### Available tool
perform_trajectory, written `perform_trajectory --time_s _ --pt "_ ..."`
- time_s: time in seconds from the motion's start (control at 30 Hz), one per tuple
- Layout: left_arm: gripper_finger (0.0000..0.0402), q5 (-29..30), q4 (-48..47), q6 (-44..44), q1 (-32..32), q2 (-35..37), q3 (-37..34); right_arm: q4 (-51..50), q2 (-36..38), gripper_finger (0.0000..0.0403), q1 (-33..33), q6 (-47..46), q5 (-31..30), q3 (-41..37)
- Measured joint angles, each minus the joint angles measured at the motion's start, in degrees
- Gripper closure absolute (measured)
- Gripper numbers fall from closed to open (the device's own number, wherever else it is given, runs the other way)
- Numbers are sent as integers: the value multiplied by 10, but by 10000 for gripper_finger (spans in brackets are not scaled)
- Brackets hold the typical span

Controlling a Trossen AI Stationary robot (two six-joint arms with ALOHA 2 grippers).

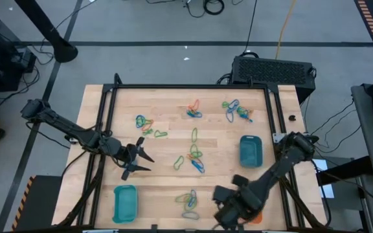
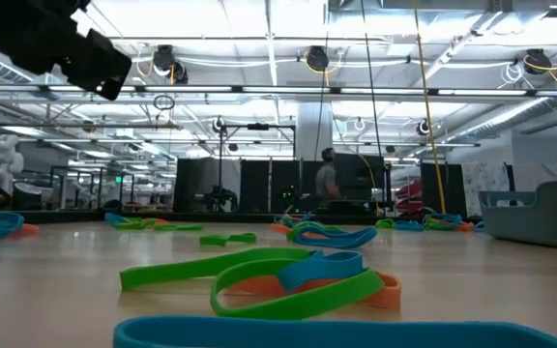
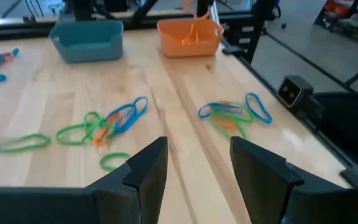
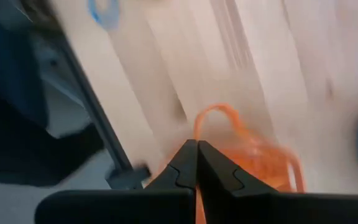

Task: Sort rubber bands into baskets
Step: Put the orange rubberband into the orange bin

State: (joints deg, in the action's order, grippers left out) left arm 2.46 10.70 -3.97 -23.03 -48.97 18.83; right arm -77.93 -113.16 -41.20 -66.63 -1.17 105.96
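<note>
Your right gripper (image 4: 196, 163) has its fingers pressed fully together, and an orange rubber band (image 4: 219, 118) hangs pinched between the tips. It sits directly over the orange basket (image 4: 263, 163), at the near right corner of the table. In the high view the right gripper (image 1: 233, 210) covers most of that basket, so only a sliver of orange (image 1: 256, 219) shows beside it. The relation that matters, as I judge it, is straight down: the loop dangles with its long axis pointing into the tray, so you would only need to part the fingers.

Your left gripper (image 3: 194, 180) stands partly open and holds nothing. It hovers over the left side of the table (image 1: 167, 188), near the frame, and points across the wood toward the middle. Ahead of it lies a tangle of green, orange and blue bands (image 3: 104, 124), and a second cluster (image 3: 235, 115) lies farther off to one side; the left arm is the nearer one to the first, the right arm to the second.

Other clusters are scattered over the far half of the pale wooden boards. One teal basket (image 1: 250, 151) stands at the right side, another (image 1: 125, 202) near the front left. Beyond the table the low view shows a big workshop hall with a person (image 2: 327, 179) standing far back.
</note>
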Motion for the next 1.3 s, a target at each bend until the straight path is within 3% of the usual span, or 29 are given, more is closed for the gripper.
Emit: perform_trajectory --time_s 0.23,0.5,0.97,1.3 --pt "219 0 12 9 0 0 0 -16 -1 402 -70 -72 -5 0" --pt "219 -1 10 13 0 0 0 -20 -1 402 -125 -130 -51 -35" --pt "219 -3 8 13 0 0 0 0 -2 402 -131 -137 -47 -131" --pt "219 -3 8 14 0 0 0 6 -2 395 -130 -137 -47 -137"
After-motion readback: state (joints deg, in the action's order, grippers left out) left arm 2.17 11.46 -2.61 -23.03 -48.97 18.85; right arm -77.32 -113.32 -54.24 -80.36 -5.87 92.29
